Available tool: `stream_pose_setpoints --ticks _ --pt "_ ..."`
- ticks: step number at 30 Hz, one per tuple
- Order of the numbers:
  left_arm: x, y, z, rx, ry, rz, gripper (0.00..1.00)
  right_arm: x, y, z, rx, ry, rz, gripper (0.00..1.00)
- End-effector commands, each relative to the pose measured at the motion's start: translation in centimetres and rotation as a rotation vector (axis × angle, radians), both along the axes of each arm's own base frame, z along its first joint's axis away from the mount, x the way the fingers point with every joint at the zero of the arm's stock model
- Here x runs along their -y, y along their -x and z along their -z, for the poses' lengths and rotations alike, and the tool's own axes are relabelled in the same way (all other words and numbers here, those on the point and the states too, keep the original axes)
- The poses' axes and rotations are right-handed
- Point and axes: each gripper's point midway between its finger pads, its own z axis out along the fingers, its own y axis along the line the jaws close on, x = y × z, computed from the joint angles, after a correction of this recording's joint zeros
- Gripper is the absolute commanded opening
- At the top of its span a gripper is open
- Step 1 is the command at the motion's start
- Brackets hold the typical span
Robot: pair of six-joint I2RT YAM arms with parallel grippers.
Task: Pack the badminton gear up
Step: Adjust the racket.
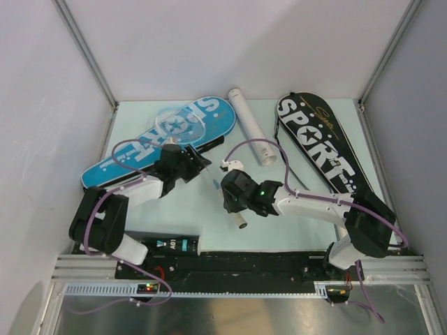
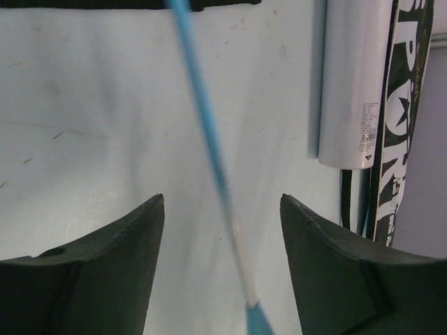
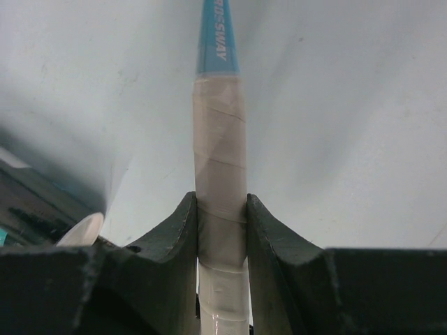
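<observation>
I have the right gripper (image 3: 221,206) clamped on the racket (image 3: 219,125) by its taped handle; the head lies over the blue cover (image 1: 213,115); my left gripper (image 2: 222,209) stands wide around the shaft, not touching it; next, I judge, the head needs guiding into the cover's mouth.

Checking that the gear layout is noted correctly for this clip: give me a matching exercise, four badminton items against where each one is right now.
Things
1. white shuttle tube
2. black SPORT cover
3. black shuttle tube
4. racket handle

Places
a. clamped in the right gripper
b. at the near edge of the table, left side
c. along the table's right side
d. at the back, in the middle

Pairs: 1-d; 2-c; 3-b; 4-a
</observation>
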Motion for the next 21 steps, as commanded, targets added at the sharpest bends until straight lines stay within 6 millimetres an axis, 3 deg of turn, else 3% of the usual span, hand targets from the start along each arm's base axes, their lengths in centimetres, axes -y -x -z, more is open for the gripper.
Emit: stream_pose_setpoints --ticks 1,3,5,8,9,11,14,21 --pt "2.5 -2.0 -2.2 0.056 0.092 0.060 0.66 -2.8 0.7 -2.8 0.051 -0.113 -0.073 0.00" --pt "2.5 -2.0 -2.1 0.054 0.093 0.060 0.57 -2.7 1.1 -2.2 0.040 -0.094 -0.085 0.05" --pt "2.5 -1.8 -2.2 0.061 0.096 0.064 0.40 -2.8 1.5 -1.8 0.028 -0.091 -0.112 0.14" --pt "2.7 -1.5 -2.9 0.079 0.113 0.082 0.09 -3.2 2.0 -2.3 -0.001 -0.160 -0.171 0.39" --pt "2.9 -1.3 -3.3 0.089 0.120 0.094 0.05 -3.3 2.2 -2.6 -0.026 -0.200 -0.196 0.50" --pt "3.2 -1.0 -4.2 0.111 0.135 0.124 0.01 -3.9 2.8 -3.7 -0.081 -0.317 -0.263 0.63" --pt "3.6 -0.4 -5.6 0.143 0.156 0.157 0.00 -4.1 2.8 -5.5 -0.126 -0.482 -0.312 0.72" --pt "3.8 1.0 -9.4 0.243 0.209 0.202 0.00 -4.6 2.0 -6.7 -0.178 -0.678 -0.346 0.74"
